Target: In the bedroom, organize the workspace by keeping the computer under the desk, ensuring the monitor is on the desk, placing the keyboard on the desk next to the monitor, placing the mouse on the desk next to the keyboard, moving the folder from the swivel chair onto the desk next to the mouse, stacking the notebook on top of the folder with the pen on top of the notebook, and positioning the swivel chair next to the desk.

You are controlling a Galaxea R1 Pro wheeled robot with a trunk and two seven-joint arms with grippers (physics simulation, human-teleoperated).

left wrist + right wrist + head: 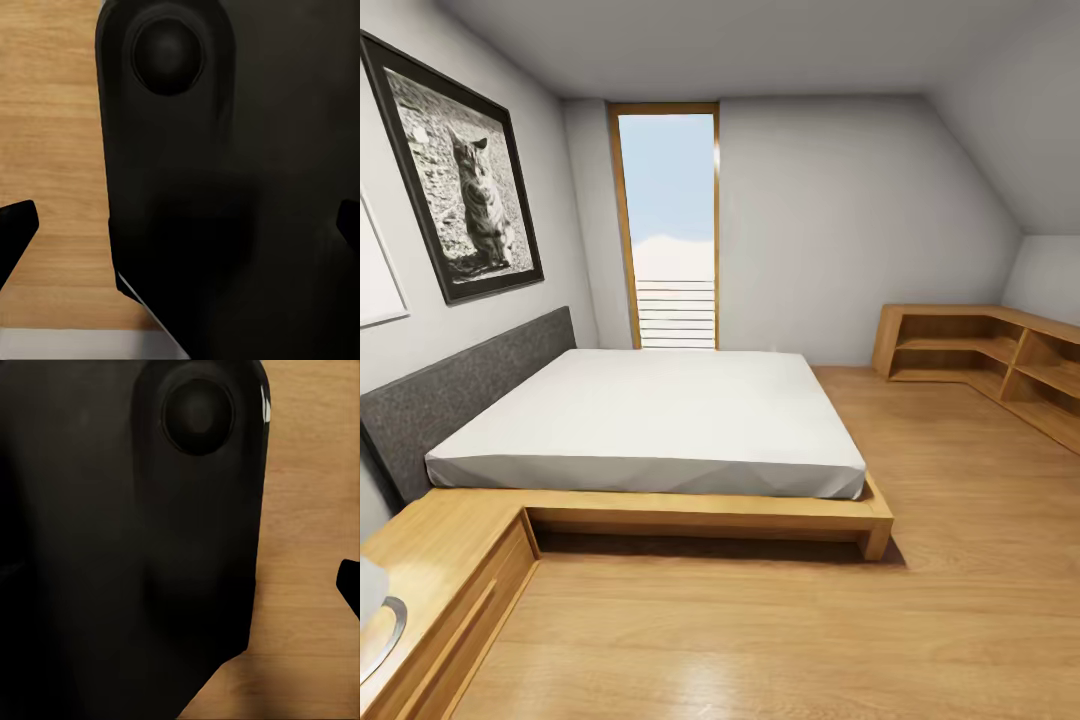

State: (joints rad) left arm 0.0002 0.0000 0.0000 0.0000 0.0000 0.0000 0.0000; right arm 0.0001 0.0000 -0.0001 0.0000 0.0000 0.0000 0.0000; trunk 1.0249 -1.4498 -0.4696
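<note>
Both grippers were seen from the wrist cameras, hung low over the wood floor (52, 135) beside dark parts of the robot's own body (225, 187). On the left gripper (180, 232) a dark fingertip (15, 229) was seen at each side edge of the left wrist view, so its jaws were held wide apart with nothing between them. Of the right gripper, one fingertip (349, 585) alone was seen, so whether it was apart or together could not be told. The arms appeared to be tucked down for travel rather than readied for a grasp.

From the head view, the bedroom was seen: a low wood-framed bed (660, 420) with a white mattress was set against the left wall, under a framed cat picture (460, 170). A tall narrow window (672, 230) stood at the far wall, and low open shelves (980, 355) ran along the far right. A wooden cabinet top (430, 560) lay at the near left. It was judged that the workspace had yet to be found and faced.
</note>
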